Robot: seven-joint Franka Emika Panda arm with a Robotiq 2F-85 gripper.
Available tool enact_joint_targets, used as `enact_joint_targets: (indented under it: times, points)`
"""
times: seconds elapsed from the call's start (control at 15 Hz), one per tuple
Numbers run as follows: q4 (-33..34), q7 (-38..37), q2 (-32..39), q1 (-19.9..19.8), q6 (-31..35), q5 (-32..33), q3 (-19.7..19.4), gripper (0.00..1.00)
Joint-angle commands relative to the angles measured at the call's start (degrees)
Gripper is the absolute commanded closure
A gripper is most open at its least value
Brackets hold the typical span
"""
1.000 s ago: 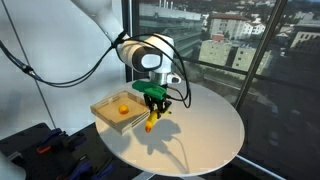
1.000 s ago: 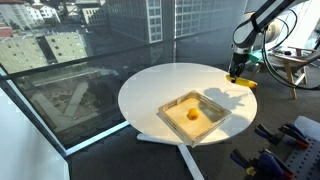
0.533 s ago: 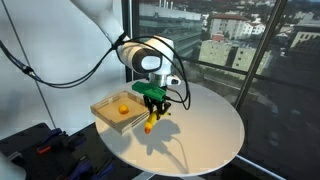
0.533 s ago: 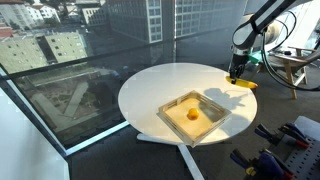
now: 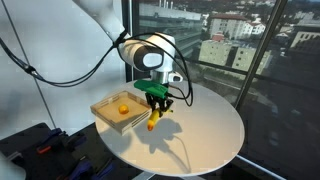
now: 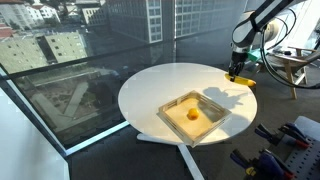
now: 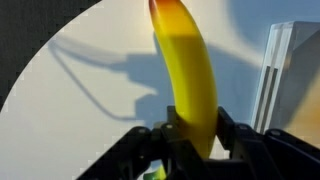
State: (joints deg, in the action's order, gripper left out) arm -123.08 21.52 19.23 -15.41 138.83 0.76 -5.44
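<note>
While you look at the wrist view, you see the gripper [image 7: 190,138] clenched on a banana [image 7: 188,75], with one finger [image 7: 150,142] on each side of the fruit's near end. The banana's far tip, which turns orange-red, points away over the white table [image 7: 90,90]. The tray [image 7: 281,60] is just beside the banana in this view, and they do not touch. In both exterior views the gripper [image 5: 153,100] [image 6: 236,70] holds the banana [image 5: 151,121] [image 6: 241,81] near a corner of the wooden tray [image 5: 105,108] [image 6: 172,120]. I cannot tell if the banana's lower end touches the table [image 5: 200,130]. An orange [image 5: 123,108] [image 6: 192,114] lies inside the tray, apart from the banana.
</note>
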Motion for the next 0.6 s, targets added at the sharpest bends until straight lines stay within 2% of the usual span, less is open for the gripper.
enact_joint_targets:
  times: [0.0,0.53]
  points:
    - [1.0,0.1,-1.4,0.2,-0.9,-0.6,-0.2,0.84]
    - [2.3,1.1,-3.3,0.5,-1.5,-1.4,0.4,0.84]
